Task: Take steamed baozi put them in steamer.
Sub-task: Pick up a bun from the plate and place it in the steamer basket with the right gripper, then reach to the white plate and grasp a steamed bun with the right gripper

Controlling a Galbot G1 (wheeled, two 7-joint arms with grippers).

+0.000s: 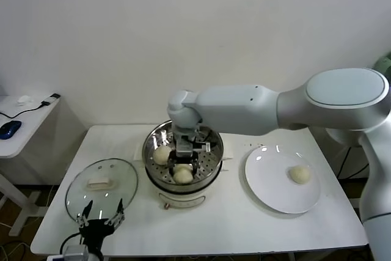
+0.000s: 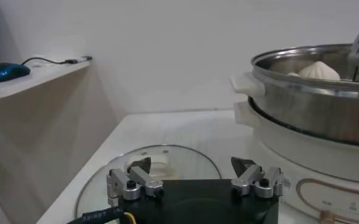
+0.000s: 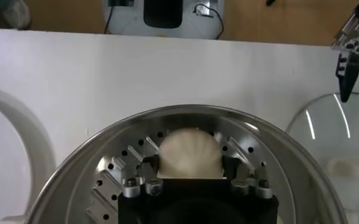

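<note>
The steamer (image 1: 150,145) is a shiny steel pot with a perforated tray, at the middle of the table. My right gripper (image 1: 184,164) reaches down into it. Its fingers sit against both sides of a cream-white baozi (image 3: 189,152), low over the tray near the front rim; this baozi also shows in the head view (image 1: 183,176). Another baozi (image 1: 162,154) lies on the tray to its left. One baozi (image 1: 299,174) is on the white plate (image 1: 269,191). My left gripper (image 1: 101,213) hangs open and empty over the glass lid (image 1: 122,178).
The glass lid with a white handle lies flat at the table's front left, the plate at the right. A side desk with a blue mouse (image 1: 9,129) stands left of the table. My right arm spans above the table between plate and steamer.
</note>
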